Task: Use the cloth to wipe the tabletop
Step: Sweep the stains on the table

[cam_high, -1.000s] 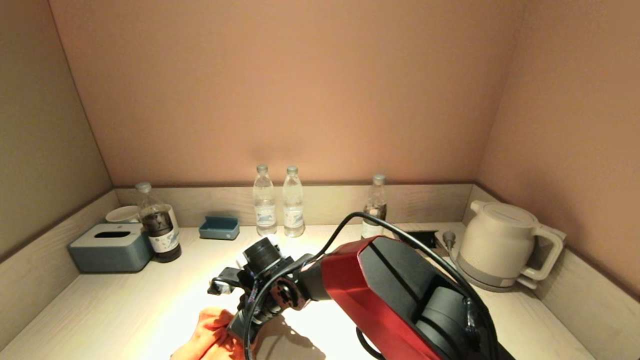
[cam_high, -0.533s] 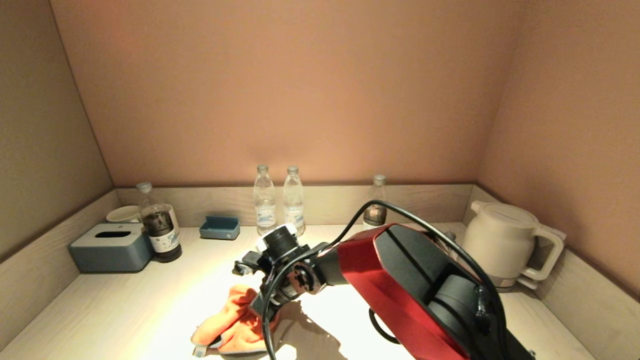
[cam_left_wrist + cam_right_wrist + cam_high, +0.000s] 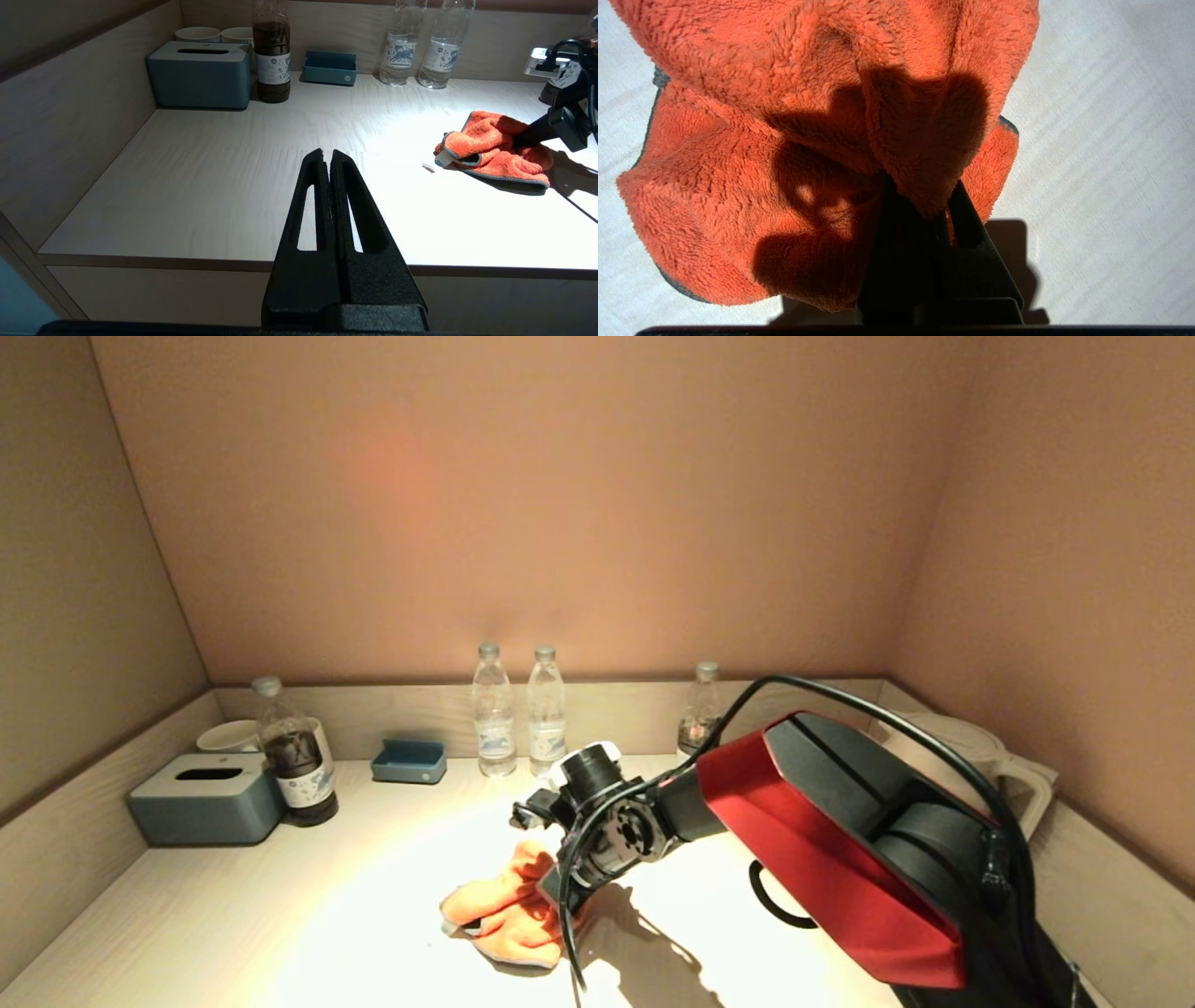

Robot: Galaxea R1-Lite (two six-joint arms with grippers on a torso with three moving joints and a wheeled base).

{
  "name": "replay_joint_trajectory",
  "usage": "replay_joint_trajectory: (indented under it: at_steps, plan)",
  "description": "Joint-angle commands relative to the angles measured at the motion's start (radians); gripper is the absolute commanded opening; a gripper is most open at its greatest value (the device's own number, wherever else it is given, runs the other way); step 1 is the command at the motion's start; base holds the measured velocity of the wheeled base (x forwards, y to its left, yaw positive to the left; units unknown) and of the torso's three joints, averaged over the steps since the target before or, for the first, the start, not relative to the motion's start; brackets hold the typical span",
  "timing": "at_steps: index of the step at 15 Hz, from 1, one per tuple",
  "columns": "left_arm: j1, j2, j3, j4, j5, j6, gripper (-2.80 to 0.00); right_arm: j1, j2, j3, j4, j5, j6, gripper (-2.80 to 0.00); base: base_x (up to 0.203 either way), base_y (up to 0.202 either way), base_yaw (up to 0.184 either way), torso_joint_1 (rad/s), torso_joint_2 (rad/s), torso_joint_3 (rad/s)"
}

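The right gripper [image 3: 920, 205] is clenching its black fingers [image 3: 896, 242] on a fold of the fluffy orange cloth [image 3: 504, 910], which is lying bunched on the pale wood-grain counter [image 3: 280, 915]. The left gripper [image 3: 327, 156] is hovering at the counter's front edge, fingers pressed together on nothing; beyond them, a bottle of dark liquid [image 3: 272, 51] is standing beside a blue tissue box [image 3: 201, 74].

Cloth [image 3: 504, 915], lower centre of the head view: orange fleece with a grey edge binding; tabletop [image 3: 280, 915]: pale wood grain; right arm casing [image 3: 822, 868]: red and black; right gripper [image 3: 920, 205]: black; left gripper [image 3: 327, 156]: black; tissue box [image 3: 207, 798] and small tray [image 3: 409, 762], left: blue-grey; kettle [image 3: 1018, 775], right: cream.
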Motion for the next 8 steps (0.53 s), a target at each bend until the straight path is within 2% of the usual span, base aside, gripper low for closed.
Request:
replay_joint_trajectory:
  at_steps: [1, 8]
  plan:
    - [0.0, 0.0, 0.0, 0.0, 0.0, -0.001, -2.8, -0.04, -0.059, 0.073, -0.095, -0.038, -0.001, -2.8, 0.0, 0.0, 0.0, 0.0, 0.0, 0.0]
    - [0.0, 0.0, 0.0, 0.0, 0.0, -0.001, -2.8, -0.135, -0.11, 0.111, -0.095, -0.059, 0.013, -2.8, 0.0, 0.0, 0.0, 0.0, 0.0, 0.0]
